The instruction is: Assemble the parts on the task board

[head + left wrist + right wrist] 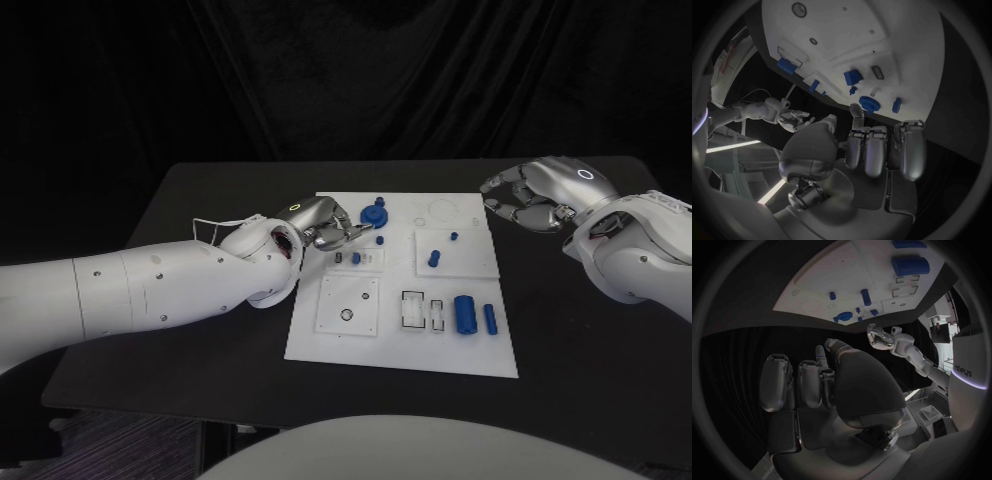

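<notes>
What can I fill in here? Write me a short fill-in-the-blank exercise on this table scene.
1. The white rectangular task board lies on a table whose colour is ____.
2. The silver left hand hovers at the board's ____ edge, seen from the head view.
3. The silver right hand holds ____.
4. The large blue cylinder part lies on the board's half ____ the robot.

Missing words: black; left; nothing; nearer

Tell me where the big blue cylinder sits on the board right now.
In the head view, the big blue cylinder lies on the white task board near its front right corner, between a small white slotted block and a thinner blue pin.
</notes>
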`<state>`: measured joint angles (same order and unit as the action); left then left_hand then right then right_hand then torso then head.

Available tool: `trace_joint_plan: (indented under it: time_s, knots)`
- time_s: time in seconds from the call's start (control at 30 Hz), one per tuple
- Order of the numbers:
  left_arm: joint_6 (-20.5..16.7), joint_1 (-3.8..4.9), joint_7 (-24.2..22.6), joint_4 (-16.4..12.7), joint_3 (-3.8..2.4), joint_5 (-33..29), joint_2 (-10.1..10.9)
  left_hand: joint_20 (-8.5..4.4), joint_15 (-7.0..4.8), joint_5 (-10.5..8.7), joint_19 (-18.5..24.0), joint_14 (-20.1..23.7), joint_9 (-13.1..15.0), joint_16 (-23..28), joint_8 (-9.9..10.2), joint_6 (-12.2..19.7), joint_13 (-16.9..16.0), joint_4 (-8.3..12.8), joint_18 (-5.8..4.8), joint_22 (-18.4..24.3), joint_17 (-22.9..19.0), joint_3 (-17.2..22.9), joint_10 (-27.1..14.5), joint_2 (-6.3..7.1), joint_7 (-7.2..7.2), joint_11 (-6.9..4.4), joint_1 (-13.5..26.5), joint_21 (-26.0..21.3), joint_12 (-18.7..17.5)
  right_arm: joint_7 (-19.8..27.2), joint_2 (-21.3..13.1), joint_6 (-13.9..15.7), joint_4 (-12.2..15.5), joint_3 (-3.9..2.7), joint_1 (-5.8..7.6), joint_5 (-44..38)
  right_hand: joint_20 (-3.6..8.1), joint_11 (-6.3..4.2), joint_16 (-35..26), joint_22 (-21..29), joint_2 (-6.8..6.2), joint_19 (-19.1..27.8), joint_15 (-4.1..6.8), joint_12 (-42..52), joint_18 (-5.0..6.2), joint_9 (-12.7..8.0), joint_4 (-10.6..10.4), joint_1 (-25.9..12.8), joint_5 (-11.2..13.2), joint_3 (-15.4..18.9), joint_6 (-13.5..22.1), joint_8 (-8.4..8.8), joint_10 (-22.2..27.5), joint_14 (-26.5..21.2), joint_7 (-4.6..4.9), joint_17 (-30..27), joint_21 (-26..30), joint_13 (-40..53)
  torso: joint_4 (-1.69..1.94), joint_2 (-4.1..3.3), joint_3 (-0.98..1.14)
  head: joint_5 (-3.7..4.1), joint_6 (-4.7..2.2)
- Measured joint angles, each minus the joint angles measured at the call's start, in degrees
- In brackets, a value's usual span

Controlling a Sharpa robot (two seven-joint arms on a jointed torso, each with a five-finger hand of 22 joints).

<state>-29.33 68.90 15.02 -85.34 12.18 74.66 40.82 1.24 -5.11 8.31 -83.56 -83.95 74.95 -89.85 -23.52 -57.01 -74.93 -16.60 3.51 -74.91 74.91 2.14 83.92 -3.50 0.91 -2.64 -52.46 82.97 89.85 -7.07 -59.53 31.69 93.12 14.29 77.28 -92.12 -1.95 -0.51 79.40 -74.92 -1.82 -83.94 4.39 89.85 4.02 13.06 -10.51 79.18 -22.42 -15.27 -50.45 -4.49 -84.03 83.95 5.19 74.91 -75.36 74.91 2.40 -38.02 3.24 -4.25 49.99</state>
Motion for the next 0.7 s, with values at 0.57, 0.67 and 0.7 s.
trace_joint_plan:
  time_s: [0.57, 0.67, 0.7]
  knots:
    - [16.5, 5.54, 7.0, -1.6, 0.02, -0.3, 0.2, -0.21, -0.21, 5.59, -0.2, -0.2, 0.0, 0.0, 0.9, 1.4, 0.0, 1.0, 0.0, 0.0, 0.0, -0.4, 0.0, 0.36, 0.01, 0.0, -10.8, 0.1, 0.0, 0.0, 0.2, 0.0, -0.2, 0.0, 0.0, 0.2, 0.0, 0.0, 0.0, 0.0, 0.25, 0.0, 0.0, 0.0, 0.0, -0.1, -0.2, -0.3, -0.4, -0.2, 0.0, 0.0, 0.0, 0.0, 0.0, 0.0, 0.0, 0.0, 0.0, 0.01, 0.02, -0.42, 0.0]
    - [19.6, 6.4, 8.2, -1.4, 0.02, -0.7, -0.5, -0.21, -0.21, 4.74, -0.2, -0.2, -1.1, 0.0, 2.7, 1.4, 0.0, 0.5, 0.0, 0.0, 0.0, -0.9, 0.0, 0.3, 0.03, 0.0, -11.3, 0.0, 0.0, 0.0, 0.3, 0.0, -0.2, 0.0, 0.0, 0.2, 0.0, 0.0, 0.0, 0.0, 0.25, 0.0, 0.0, 0.0, 0.0, -0.1, -0.2, -0.3, -0.4, -0.2, 0.0, 0.0, 0.0, 0.0, 0.0, 0.0, 0.0, 0.0, 0.03, 0.01, 0.02, -0.48, 0.0]
    - [20.8, 6.69, 8.7, -1.3, 0.01, -0.9, -0.8, -0.21, -0.21, 4.46, -0.2, -0.2, -1.8, 0.0, 3.5, 1.1, 0.0, 0.2, 0.0, 0.0, 0.0, -1.2, 0.0, 0.3, 0.35, 0.0, -11.3, 0.0, 0.0, 0.0, 0.3, 0.0, -0.2, 0.0, 0.0, 0.2, 0.0, 0.0, 0.0, 0.0, 0.25, 0.0, 0.0, 0.0, 0.0, -0.1, -0.2, -0.3, -0.4, -0.2, 0.0, 0.0, 0.0, 0.0, 0.0, 0.0, 0.0, 0.0, 0.03, 0.01, 0.02, -0.49, 0.0]
